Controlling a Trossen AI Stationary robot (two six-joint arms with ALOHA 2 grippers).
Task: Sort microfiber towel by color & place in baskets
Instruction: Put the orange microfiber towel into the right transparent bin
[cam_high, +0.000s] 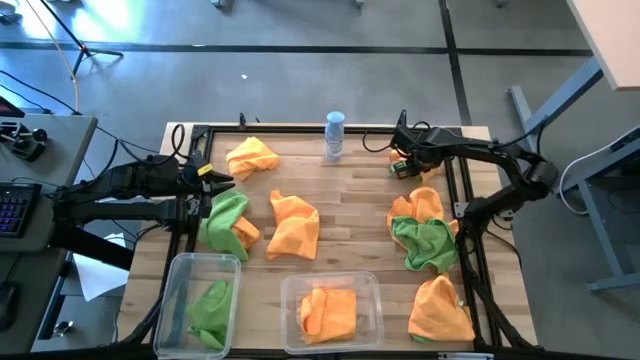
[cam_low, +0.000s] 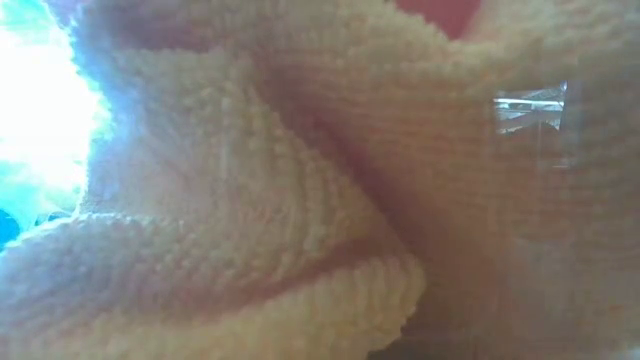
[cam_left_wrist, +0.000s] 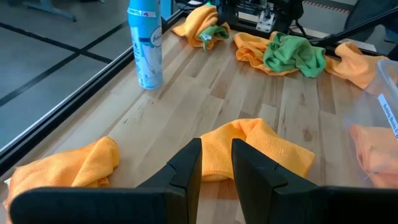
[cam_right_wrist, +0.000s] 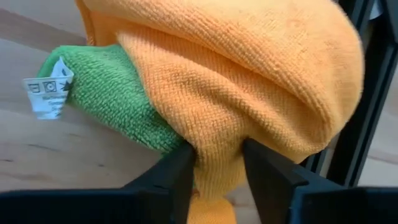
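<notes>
Right gripper (cam_right_wrist: 216, 163): at the far right corner of the table, fingers pinching a fold of an orange towel (cam_right_wrist: 249, 81); green towel (cam_right_wrist: 106, 93) with a white care tag (cam_right_wrist: 48, 93) bunched against that orange cloth
Same corner bundle, from above: small orange-and-green lump (cam_high: 405, 165) just under the right arm's tip
Left gripper (cam_left_wrist: 216, 163): at the left edge of the table, fingers nearly together with a narrow gap, nothing between them, pointing across the wood toward a flat orange towel (cam_left_wrist: 258, 149)
Towels on the left: orange one (cam_high: 252, 156) near the far edge; green one (cam_high: 226, 222) with an orange corner beside the left gripper
Towels in the middle: orange pile (cam_high: 294, 224) on bare wood
Towels on the right: orange and green heap (cam_high: 424, 232), green on top; further orange towel (cam_high: 440, 310) at the near right corner
Narrower basket (cam_high: 176, 275): near left corner, green towel (cam_high: 210, 310) inside
Wider basket (cam_high: 372, 290): near edge, centre, orange towel (cam_high: 328, 312) inside
Spray bottle (cam_high: 334, 135): upright at the far edge, centre
Table (cam_high: 350, 200): light wooden planks in a dark frame
Low view: filled by pale fuzzy cloth (cam_low: 260, 200) pressed close to the lens
</notes>
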